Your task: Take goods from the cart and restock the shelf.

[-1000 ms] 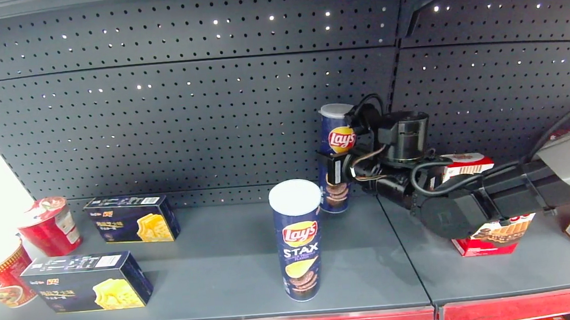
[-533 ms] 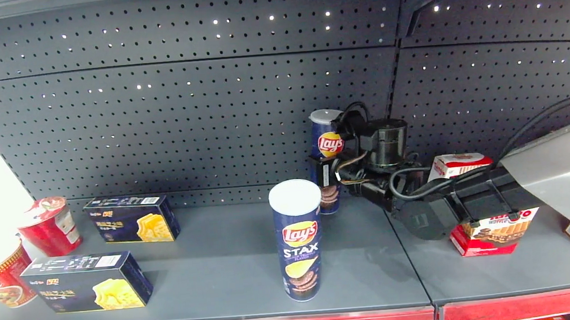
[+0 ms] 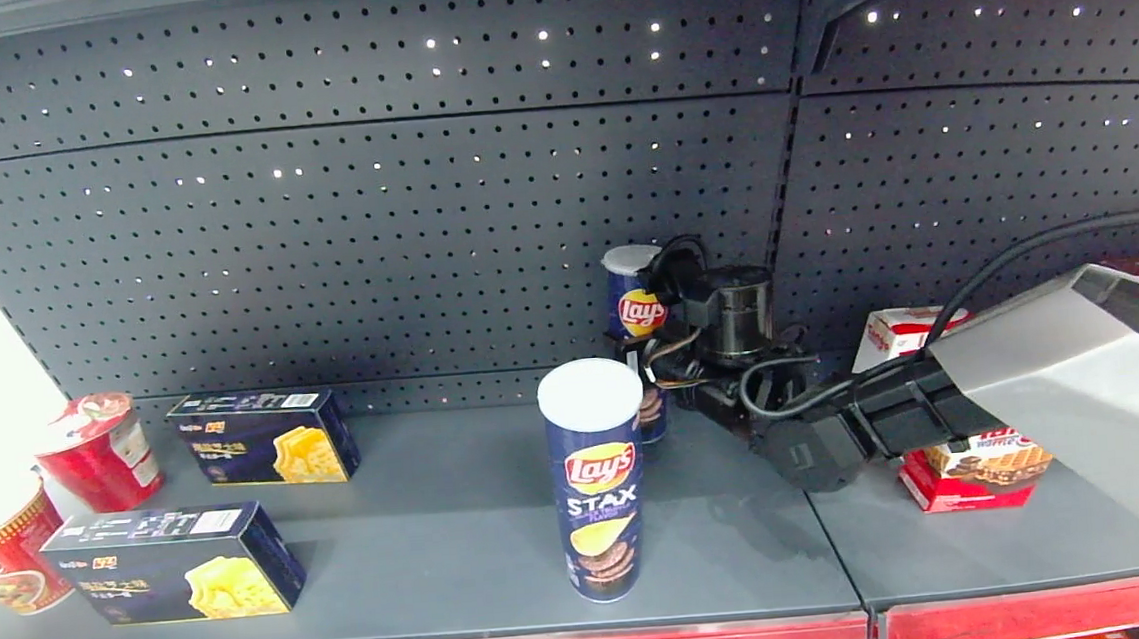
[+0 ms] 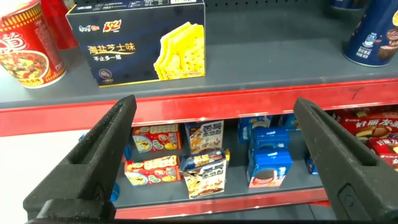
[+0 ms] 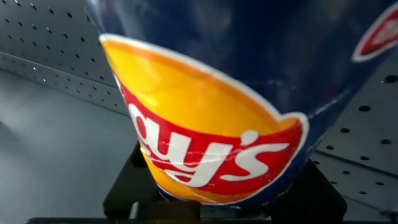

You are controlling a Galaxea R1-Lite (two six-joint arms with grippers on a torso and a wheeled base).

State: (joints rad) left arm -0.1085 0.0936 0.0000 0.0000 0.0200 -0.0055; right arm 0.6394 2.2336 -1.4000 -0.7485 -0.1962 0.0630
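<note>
Dark blue cardboard crisp tube with white plastic lid [image 3: 635, 310], upright, clamped about mid-height in right gripper [image 3: 644, 356], jaws closed on the curved wall. Glossy printed skin, seen close in the right wrist view. Positioned far back on grey metal shelf deck [image 3: 444, 529], just in front of dark perforated back panel [image 3: 372, 223], behind and slightly right of matching blue crisp tube [image 3: 596, 478] standing nearer the front edge. Base partly hidden by that nearer tube; contact with the deck impossible to tell.

Left gripper [image 4: 214, 102] spread wide, holding nothing, low in front of red shelf lip [image 4: 249, 93].

Step in hand, by judgement: last stretch of setting the held tube down. Next: lower until the base sits flat, then part the jaws and draw back rightward without dragging the wall. Tall, narrow, light cylinder with a smooth skin, so probably easy to tip; nearer tube within reach of a careless arm.

Further out: two flat dark blue cardboard cracker boxes [image 3: 262, 439] at left, two red paper noodle cups [image 3: 98, 451] beyond them at far left, red-and-white wafer carton [image 3: 981, 476] at right.
</note>
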